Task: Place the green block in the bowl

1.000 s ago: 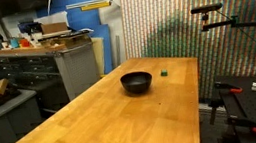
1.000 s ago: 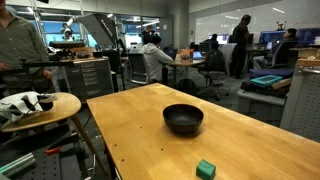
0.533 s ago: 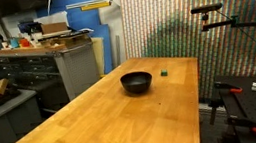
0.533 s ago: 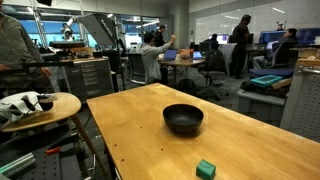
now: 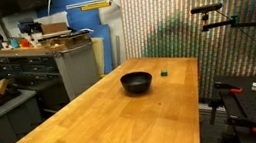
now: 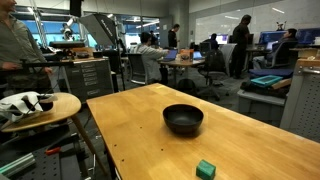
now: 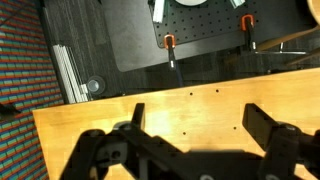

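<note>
My pincer (image 7: 198, 128) hangs with its jaws spread wide and nothing between them, above a bare stretch of the table (image 7: 75, 120). Neither task thing shows under it in the wrist view, so I judge both lie well off from it. The green block (image 6: 205, 169) sits on the wood near the bowl (image 6: 183, 119), clear of its rim. I need to travel over the block first, keep the jaws wide, square them to its faces, then descend without clipping the bowl.

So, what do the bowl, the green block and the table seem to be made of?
The bowl: black, smooth, with a faint sheen, probably plastic or glazed ceramic; I cannot tell which. The green block: matte, solid colour, perhaps painted wood or foam. The table: wood, with visible plank grain and a light varnish sheen.
</note>
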You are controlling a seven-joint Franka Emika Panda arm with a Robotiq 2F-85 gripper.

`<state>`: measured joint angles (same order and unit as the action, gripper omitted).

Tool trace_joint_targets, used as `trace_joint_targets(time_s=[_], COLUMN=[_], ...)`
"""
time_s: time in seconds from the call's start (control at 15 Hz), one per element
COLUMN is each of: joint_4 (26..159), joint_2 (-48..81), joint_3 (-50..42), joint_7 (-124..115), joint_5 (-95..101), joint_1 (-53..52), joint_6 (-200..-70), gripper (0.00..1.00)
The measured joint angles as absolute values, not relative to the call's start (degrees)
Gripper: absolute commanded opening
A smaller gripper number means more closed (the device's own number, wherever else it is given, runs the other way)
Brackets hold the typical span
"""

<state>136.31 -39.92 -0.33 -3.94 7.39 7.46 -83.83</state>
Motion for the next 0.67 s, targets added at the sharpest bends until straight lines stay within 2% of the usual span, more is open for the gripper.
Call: trace_joint_targets(time_s=[0.67], joint_4=[140.2], joint_2=[-30.8], joint_3=[-1.2], joint_7=[0.2], joint_5=[14.7], joint_1=[7.4], joint_6=[-100.3], gripper=[1.0])
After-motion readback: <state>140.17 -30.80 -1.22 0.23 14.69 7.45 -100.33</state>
